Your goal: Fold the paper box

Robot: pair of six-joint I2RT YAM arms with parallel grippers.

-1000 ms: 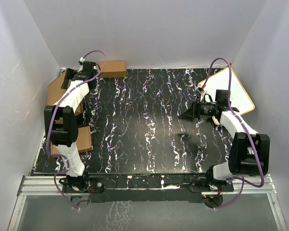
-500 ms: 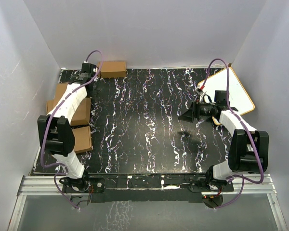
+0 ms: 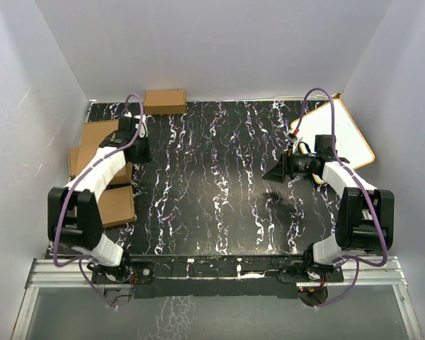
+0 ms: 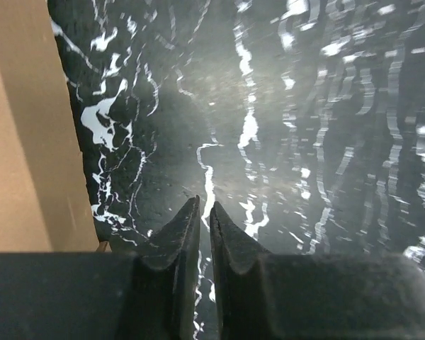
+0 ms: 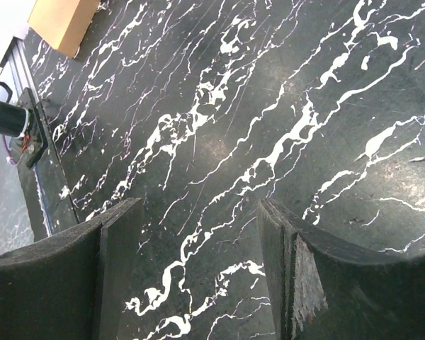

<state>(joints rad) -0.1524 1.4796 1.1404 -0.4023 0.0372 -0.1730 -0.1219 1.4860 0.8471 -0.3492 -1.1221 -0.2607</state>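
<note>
At 9 o'clock on the table [image 3: 219, 177] we find the box [image 3: 93, 137] flat, long axis 12-to-6, just beside the left gripper [image 3: 139, 149], whose jaws are nearly closed and empty. The right gripper [image 3: 275, 170], jaws wide, sits well apart, so we judge the left arm nearer.

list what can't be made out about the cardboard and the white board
- Brown corrugated cardboard sheet, top view: the left arm covers its right part; flaps and slits too small to tell.
- Tan cardboard strip, left wrist view: cut by the left edge; which piece unclear.
- Tan cardboard corner, right wrist view: cut by the top edge; which piece unclear.
- White board with tan rim, top view: the right arm hides its near edge.
</note>
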